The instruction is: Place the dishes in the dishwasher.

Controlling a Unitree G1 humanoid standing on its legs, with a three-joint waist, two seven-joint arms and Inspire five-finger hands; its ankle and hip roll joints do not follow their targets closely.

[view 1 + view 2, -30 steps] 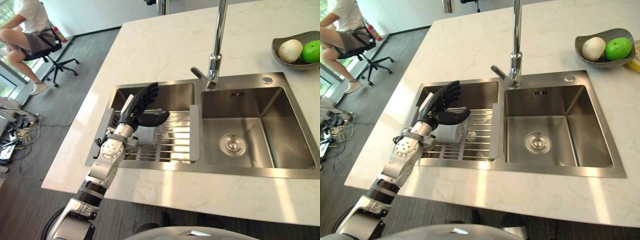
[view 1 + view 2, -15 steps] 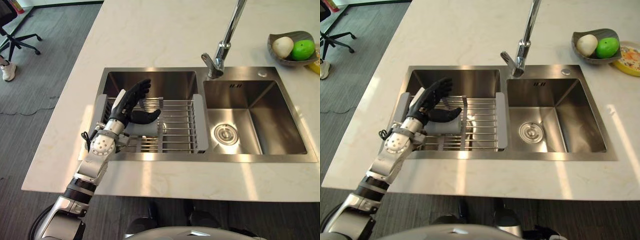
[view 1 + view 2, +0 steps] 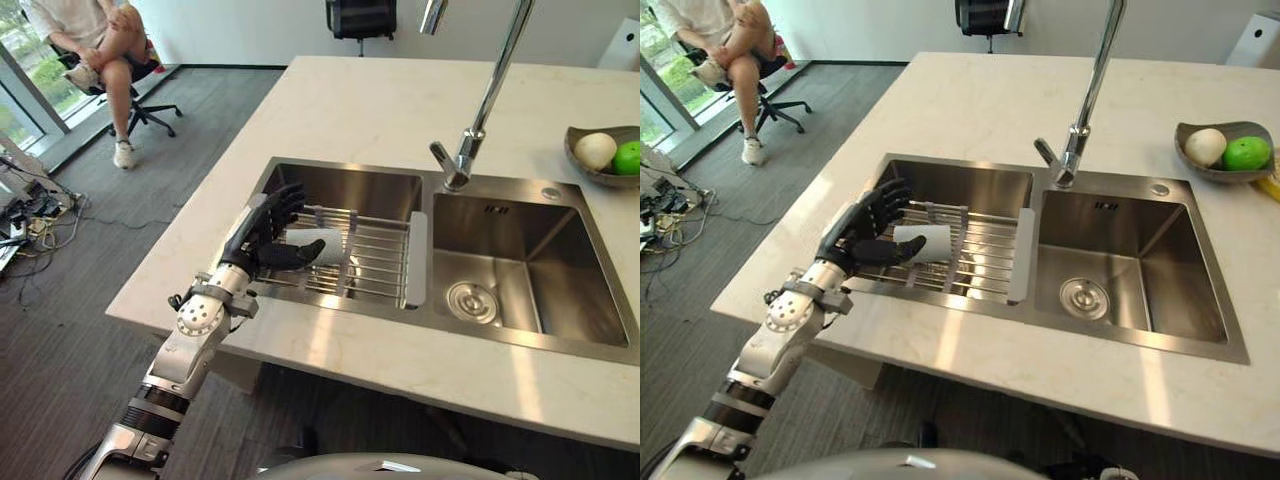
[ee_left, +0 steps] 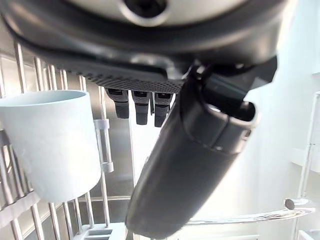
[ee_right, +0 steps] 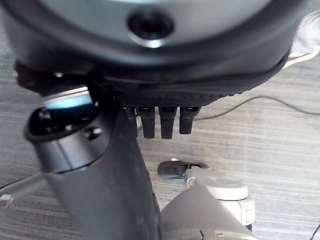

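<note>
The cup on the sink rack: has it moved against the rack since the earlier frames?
No. The cup lies at the rack's left end beside the left hand, as before; the whole view has shifted, so the camera moved.

A white cup (image 4: 50,140) lies on a steel rack (image 3: 375,262) beside the dark left hand (image 3: 262,232).

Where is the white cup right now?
The cup lies on the wire rack over the left sink basin, right beside the open left hand.
</note>
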